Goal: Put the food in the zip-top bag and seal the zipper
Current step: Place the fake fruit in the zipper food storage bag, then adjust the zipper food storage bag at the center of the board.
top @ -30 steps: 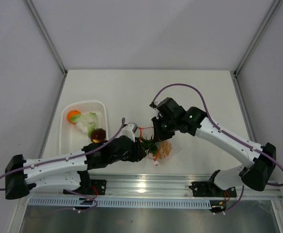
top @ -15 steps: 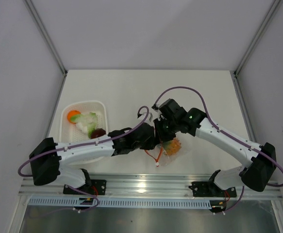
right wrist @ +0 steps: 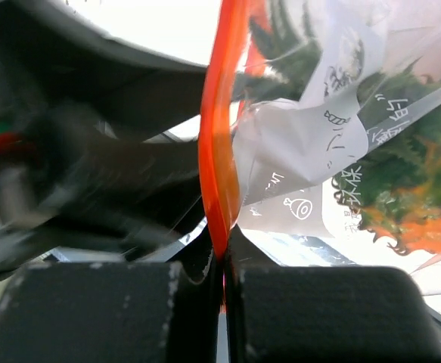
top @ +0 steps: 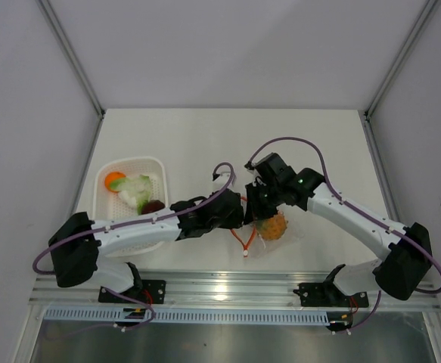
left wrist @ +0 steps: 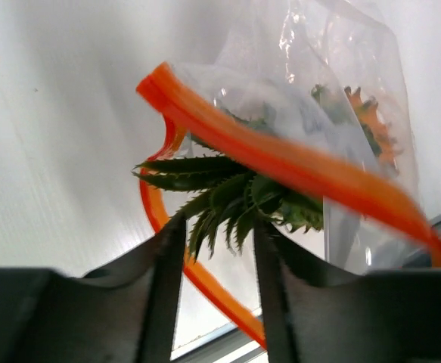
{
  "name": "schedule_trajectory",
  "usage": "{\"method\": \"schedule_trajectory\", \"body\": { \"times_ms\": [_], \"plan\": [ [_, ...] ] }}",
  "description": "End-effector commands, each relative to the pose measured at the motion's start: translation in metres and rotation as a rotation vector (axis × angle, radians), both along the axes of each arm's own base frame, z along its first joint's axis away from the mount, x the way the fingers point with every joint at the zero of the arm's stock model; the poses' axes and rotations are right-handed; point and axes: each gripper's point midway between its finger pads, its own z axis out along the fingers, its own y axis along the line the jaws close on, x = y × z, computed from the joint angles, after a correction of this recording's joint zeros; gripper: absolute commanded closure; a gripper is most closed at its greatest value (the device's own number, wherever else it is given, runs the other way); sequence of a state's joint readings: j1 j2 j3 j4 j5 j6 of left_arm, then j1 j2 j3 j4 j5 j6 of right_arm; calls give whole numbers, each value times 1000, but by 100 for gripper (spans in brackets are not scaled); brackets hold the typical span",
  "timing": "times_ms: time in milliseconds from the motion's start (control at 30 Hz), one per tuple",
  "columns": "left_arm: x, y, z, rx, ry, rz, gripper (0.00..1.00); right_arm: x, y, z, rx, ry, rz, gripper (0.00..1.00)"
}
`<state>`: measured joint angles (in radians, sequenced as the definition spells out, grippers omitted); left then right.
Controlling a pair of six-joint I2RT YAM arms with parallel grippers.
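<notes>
The pineapple (left wrist: 228, 189) sits body-first inside the zip-top bag (left wrist: 341, 76), its long axis running through the mouth. Its leaf crown lies between the parted, non-gripping jaws of the left gripper (left wrist: 216, 249). The right gripper (right wrist: 224, 261) is clenched on the zipper (right wrist: 216, 136) alongside.

Free room over far table (top: 205, 140); near centre, left pincer (left wrist: 218, 231), right pincer (right wrist: 224, 265) and zip-top bag (left wrist: 356, 60) together; basket (top: 129, 159) leftward.

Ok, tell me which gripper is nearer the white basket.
Left. The left gripper is right of the white basket, at the zip-top bag's mouth; the right gripper is farther right, clamped on the zipper.
</notes>
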<state>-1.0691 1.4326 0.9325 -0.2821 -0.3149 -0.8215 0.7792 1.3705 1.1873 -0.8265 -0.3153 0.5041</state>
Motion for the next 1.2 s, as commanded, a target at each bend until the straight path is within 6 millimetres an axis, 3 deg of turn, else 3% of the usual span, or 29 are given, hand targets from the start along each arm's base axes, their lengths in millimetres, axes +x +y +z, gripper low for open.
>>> {"method": "schedule_trajectory", "body": {
  "times_ms": [0,133,233,267,400,533,833,1167],
  "plan": [
    [-4,9,33,-43,-99,-1,54,4,0,16,52,-32,0,100],
    [-20,30,35,-47,-98,16,44,7,-4,16,48,-33,-5,100],
    [-31,40,36,-83,-76,19,44,8,-5,15,46,-34,-3,100],
    [-35,44,27,-76,-59,16,45,8,-5,15,46,-35,-2,100],
    [-55,34,17,-157,15,-53,50,8,-4,15,49,-39,2,100],
    [-62,27,7,-183,69,-65,47,8,-5,16,52,-42,2,100],
    [-50,7,37,-301,3,-66,54,8,-4,18,65,-43,2,100],
    [-58,11,1,-277,108,-36,53,10,-11,26,63,-64,-10,100]
  ]
}}
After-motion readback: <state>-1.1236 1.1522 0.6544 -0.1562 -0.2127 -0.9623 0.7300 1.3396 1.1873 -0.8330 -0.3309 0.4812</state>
